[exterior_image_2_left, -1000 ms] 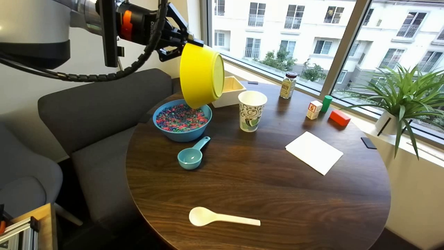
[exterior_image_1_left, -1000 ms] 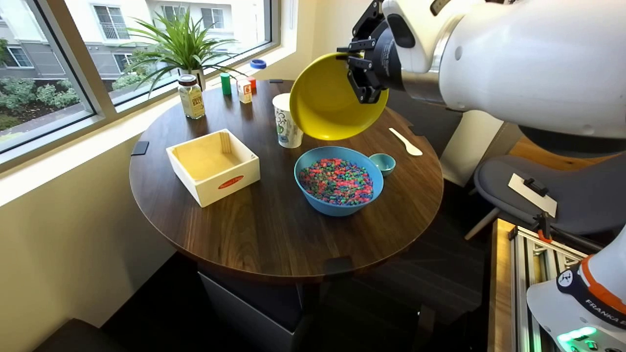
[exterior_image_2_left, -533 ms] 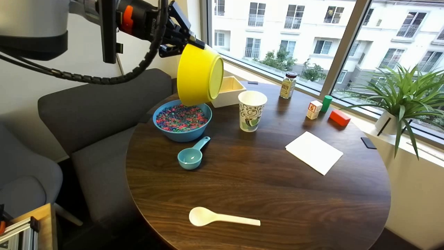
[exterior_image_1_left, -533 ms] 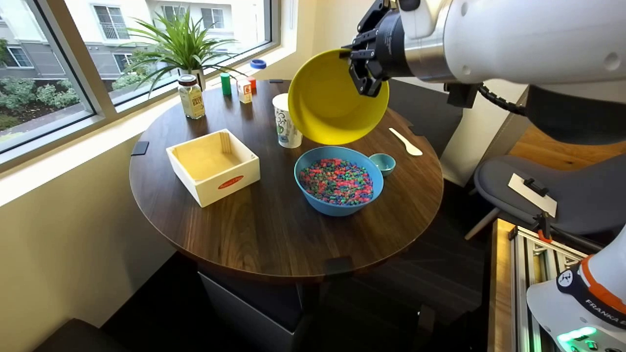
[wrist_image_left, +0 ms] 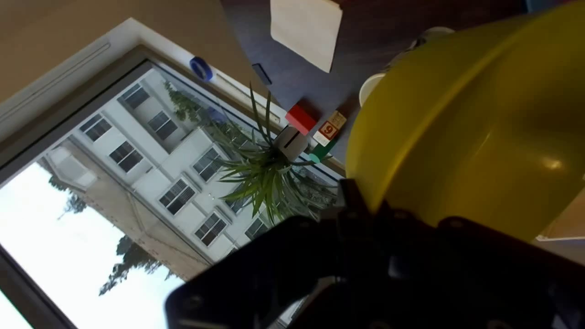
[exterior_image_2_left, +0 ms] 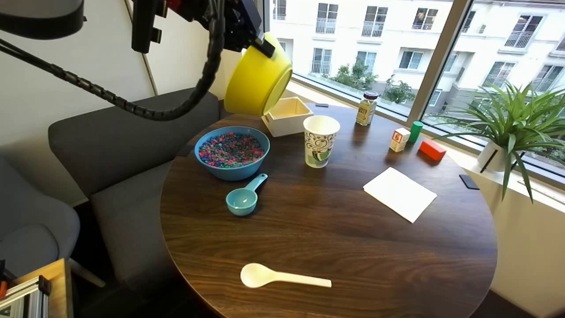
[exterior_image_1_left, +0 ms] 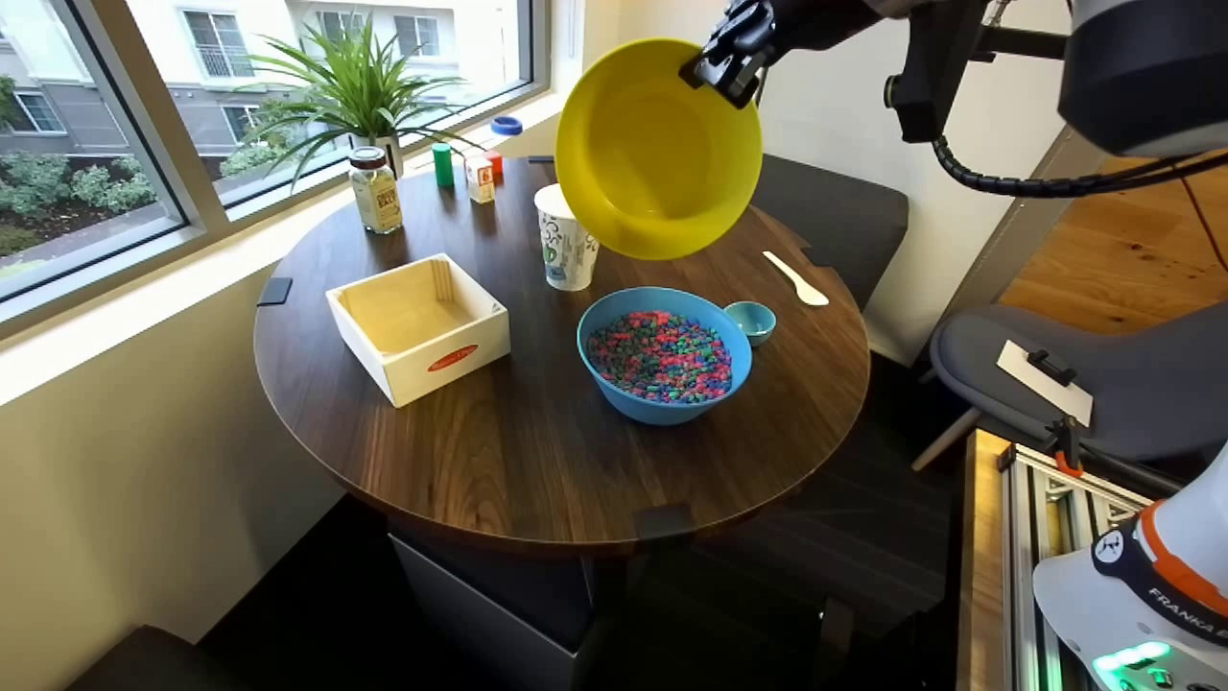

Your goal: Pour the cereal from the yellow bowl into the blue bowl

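Observation:
The yellow bowl (exterior_image_1_left: 652,154) is tipped on its side in the air above the table. Its inside shows no cereal in an exterior view. My gripper (exterior_image_1_left: 698,75) is shut on its rim, which also shows in an exterior view (exterior_image_2_left: 265,46) and in the wrist view (wrist_image_left: 365,203). The yellow bowl (exterior_image_2_left: 256,79) (wrist_image_left: 457,128) fills the right of the wrist view. The blue bowl (exterior_image_1_left: 662,412) (exterior_image_2_left: 232,173) stands upright on the table, below and apart from the yellow bowl. The multicoloured cereal (exterior_image_1_left: 662,357) (exterior_image_2_left: 231,151) lies in a wide heap inside the blue bowl.
A white paper cup (exterior_image_1_left: 566,245) (exterior_image_2_left: 321,143) and a wooden box (exterior_image_1_left: 417,331) stand near the blue bowl. A blue measuring cup (exterior_image_2_left: 242,202) lies beside it. A spoon (exterior_image_2_left: 287,277), a white napkin (exterior_image_2_left: 399,194), a glass jar (exterior_image_2_left: 366,108) and small blocks (exterior_image_2_left: 399,140) are on the table.
My gripper and the yellow bowl have risen away from the blue bowl, and the arm has turned. The yellow bowl remains held and tipped. The cereal in the blue bowl looks the same.

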